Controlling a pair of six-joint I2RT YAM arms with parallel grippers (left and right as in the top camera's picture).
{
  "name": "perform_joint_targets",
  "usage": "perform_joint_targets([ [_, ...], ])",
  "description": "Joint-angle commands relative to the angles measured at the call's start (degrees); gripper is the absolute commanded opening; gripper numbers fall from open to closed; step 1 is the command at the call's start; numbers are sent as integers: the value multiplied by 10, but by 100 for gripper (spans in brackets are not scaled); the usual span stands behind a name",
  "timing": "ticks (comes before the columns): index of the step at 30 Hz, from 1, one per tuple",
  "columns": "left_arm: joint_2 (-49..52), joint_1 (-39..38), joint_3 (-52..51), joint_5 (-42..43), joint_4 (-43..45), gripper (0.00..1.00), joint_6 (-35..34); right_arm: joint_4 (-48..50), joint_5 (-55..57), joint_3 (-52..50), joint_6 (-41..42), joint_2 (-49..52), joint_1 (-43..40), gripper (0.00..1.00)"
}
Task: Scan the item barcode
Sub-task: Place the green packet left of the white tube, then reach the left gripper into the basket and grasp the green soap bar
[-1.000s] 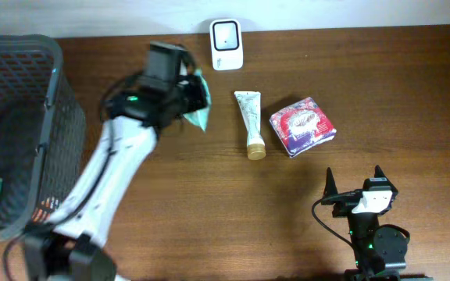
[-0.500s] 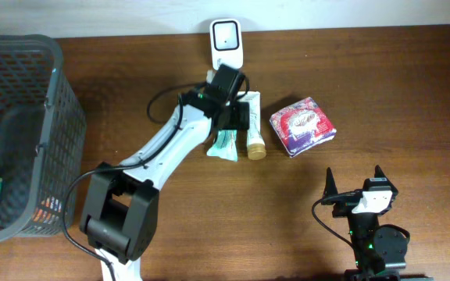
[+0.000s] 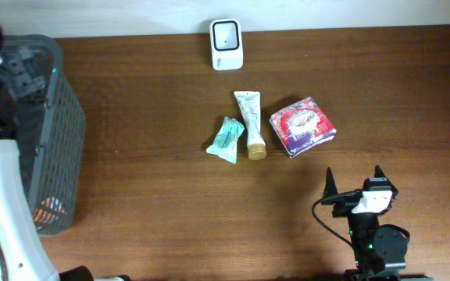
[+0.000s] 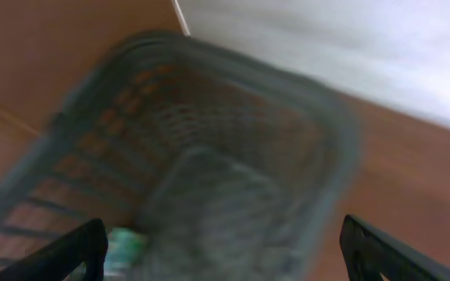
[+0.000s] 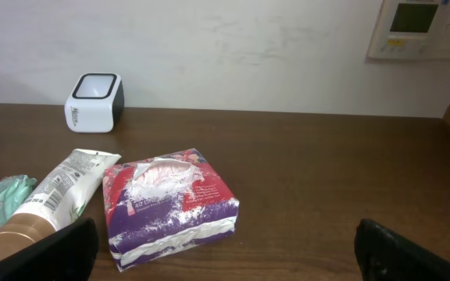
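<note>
Overhead: the scanner [image 3: 226,44] is standing at the far edge of the table [image 3: 147,203]; a teal packet [image 3: 226,139], tube [image 3: 249,123] and tissue pack [image 3: 302,126] are lying mid-table, with the right gripper [image 3: 353,173] near the front edge.

Left wrist: the left gripper [image 4: 225,250] is hanging splayed and empty over the basket [image 4: 233,117], where a green item [image 4: 123,243] is lying, likely unscanned.

Right wrist: its fingers [image 5: 45,254] are standing wide, holding nothing.

Crumpled teal packet [image 3: 226,140] lying flat, white scanner [image 3: 226,44] well beyond
</note>
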Motion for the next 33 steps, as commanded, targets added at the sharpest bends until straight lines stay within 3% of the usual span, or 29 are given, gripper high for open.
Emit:
perform_joint_targets([
  [1, 53, 68, -10, 4, -1, 92, 210, -2, 1, -5, 2, -4, 3, 99],
  [12, 239, 143, -16, -47, -5, 85, 232, -2, 1, -5, 2, -4, 3, 99],
  [15, 242, 143, -50, -102, -13, 86, 231, -2, 1, -5, 2, -4, 3, 99],
  [22, 242, 158, -189, -139, 19, 91, 238, -2, 1, -5, 2, -4, 3, 99],
  [24, 242, 179, -204, -139, 18, 90, 239, -2, 1, -5, 2, -4, 3, 99],
  [29, 242, 233, -229, -102, 33, 76, 277, -2, 1, -5, 2, -4, 3, 99],
  [33, 242, 234, -266, -119, 80, 78, 278, -2, 1, -5, 2, -4, 3, 99],
])
